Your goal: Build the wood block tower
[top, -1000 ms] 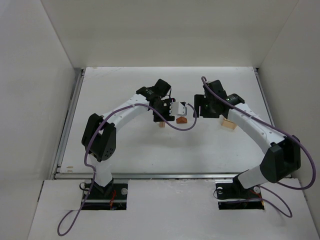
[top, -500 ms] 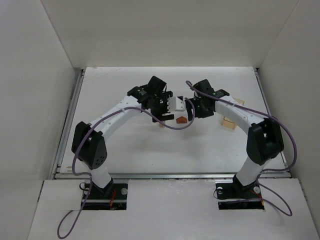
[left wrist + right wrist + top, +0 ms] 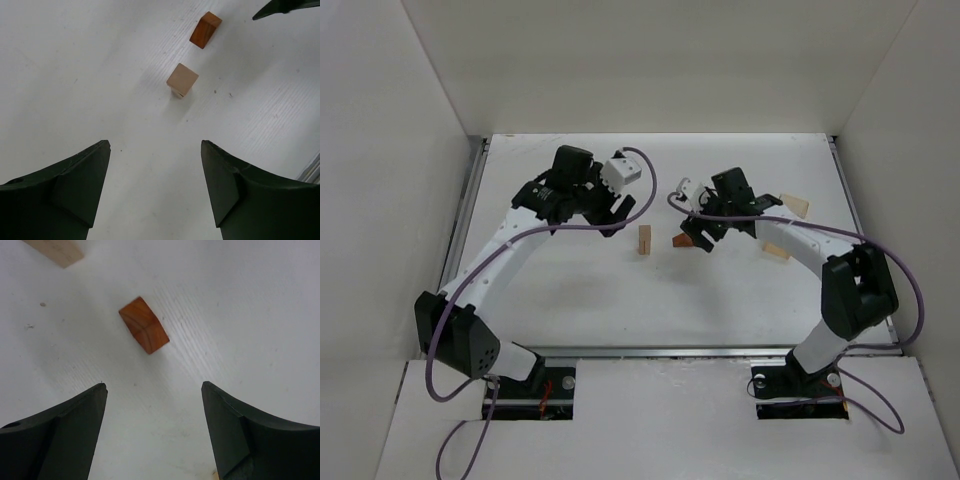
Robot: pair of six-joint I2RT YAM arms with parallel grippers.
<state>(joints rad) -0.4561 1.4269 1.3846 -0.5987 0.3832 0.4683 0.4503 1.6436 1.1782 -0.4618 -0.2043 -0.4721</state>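
Observation:
The slim pale tan post [image 3: 644, 240] stands upright on the white table; in the left wrist view the post [image 3: 182, 80] is well ahead of my fingers. The reddish-brown roof-shaped piece [image 3: 682, 241] lies on the table just right of the post, a small gap between them, and the same roof piece [image 3: 144, 332] lies a little ahead of my right fingers. My left gripper [image 3: 610, 222] hangs to the left of the post, open and empty [image 3: 155, 143]. Just right of the roof piece, my right gripper [image 3: 703, 236] is also open and empty [image 3: 153, 385].
A pale tan block [image 3: 777, 250] and a pale wedge [image 3: 797, 206] lie at the right under and beside the right arm. White walls close the table on three sides. A metal rail [image 3: 455, 250] runs along the left edge.
Both grippers have opened wider. The left arm swung left and back, baring the upright post. The right gripper shifted slightly left toward the roof piece.

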